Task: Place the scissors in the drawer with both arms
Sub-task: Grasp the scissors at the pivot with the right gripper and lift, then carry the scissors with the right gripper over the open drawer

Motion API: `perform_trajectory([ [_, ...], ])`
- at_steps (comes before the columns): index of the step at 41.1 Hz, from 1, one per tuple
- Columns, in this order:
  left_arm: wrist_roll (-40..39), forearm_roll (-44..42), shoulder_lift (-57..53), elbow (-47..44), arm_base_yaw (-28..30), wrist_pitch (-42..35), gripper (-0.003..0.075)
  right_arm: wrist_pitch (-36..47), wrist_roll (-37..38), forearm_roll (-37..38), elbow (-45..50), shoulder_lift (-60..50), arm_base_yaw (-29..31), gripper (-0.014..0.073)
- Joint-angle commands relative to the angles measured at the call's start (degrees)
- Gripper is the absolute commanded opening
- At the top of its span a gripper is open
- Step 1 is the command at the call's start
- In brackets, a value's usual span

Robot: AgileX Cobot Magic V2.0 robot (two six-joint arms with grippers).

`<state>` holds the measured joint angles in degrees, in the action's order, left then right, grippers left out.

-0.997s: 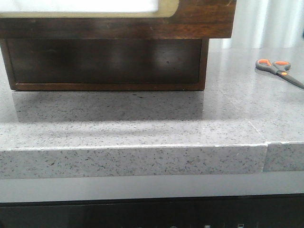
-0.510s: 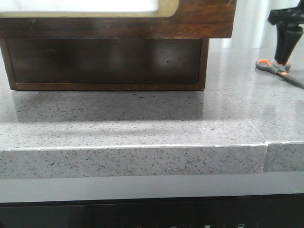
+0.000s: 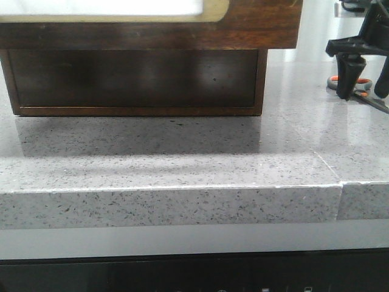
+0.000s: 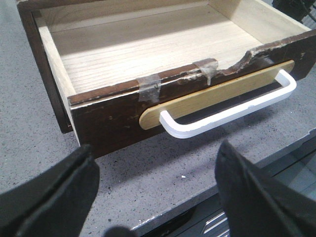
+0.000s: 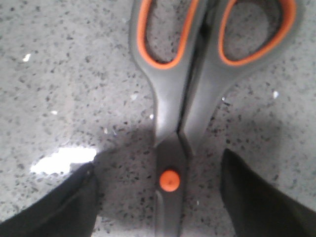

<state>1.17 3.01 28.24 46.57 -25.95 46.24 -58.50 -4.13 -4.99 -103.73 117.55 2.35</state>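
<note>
Countertop [image 3: 182,158]: grey speckled stone, thick front edge, seam near front right corner.

Cabinet [image 3: 137,79]: dark brown glossy wood, back left of countertop, reaching towards centre.

Drawer [image 4: 98,111]: pulled out over countertop, interior pale bare wood, nothing seen inside. Front dark brown, top edge chipped and splintered, two strips of clear tape [image 4: 150,84] over the break. Tan rounded plate w/ white bar handle [image 4: 232,111] on front. In front view, drawer front [image 3: 255,24] overhangs cabinet, cream-rimmed pale panel at top.

Left gripper [image 4: 153,197]: black, chunky fingers [image 4: 54,192] spread wide, nothing between them, above countertop just in front of drawer handle, not touching it.

Right gripper [image 3: 364,76]: black, at back right of countertop, directly over scissors. Fingers [image 5: 256,197] apart, one each side of scissors around pivot, no contact visible; nothing gripped. Height above countertop: cannot tell.

Scissors [image 5: 190,94]: flat on countertop nr right edge, towards back, well apart from drawer. Dark grey handles, orange-lined loops, orange pivot screw [image 5: 170,180]. Handles together, so closed. In front view [image 3: 364,85] partly hidden behind gripper, blade tip pointing to right edge.
</note>
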Motion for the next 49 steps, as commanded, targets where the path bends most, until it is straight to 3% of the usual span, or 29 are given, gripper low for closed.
perform_trajectory([
  [1,-0.4,0.2,0.3,2.1,-0.5,-4.5,0.0493,0.6,-0.5,0.4,-2.2,-2.8,0.4,0.0535],
  [13,-0.4,0.2,0.3,2.1,-0.5,-4.5,0.0493,-0.9,-0.5,0.6,-2.2,-2.8,0.4,0.0202],
  [23,-0.4,0.2,0.3,2.1,-0.5,-4.5,0.0493,-4.1,-0.5,0.7,-2.2,-2.8,0.4,0.0064],
  [36,-0.4,0.2,0.3,2.1,-0.5,-4.5,0.0493,-4.5,-0.5,0.7,-4.4,-5.9,0.4,0.0049],
  [49,-0.4,0.2,0.3,2.1,-0.5,-4.5,0.0493,1.1,-2.5,0.4,-4.4,-20.7,-1.1,0.0049],
])
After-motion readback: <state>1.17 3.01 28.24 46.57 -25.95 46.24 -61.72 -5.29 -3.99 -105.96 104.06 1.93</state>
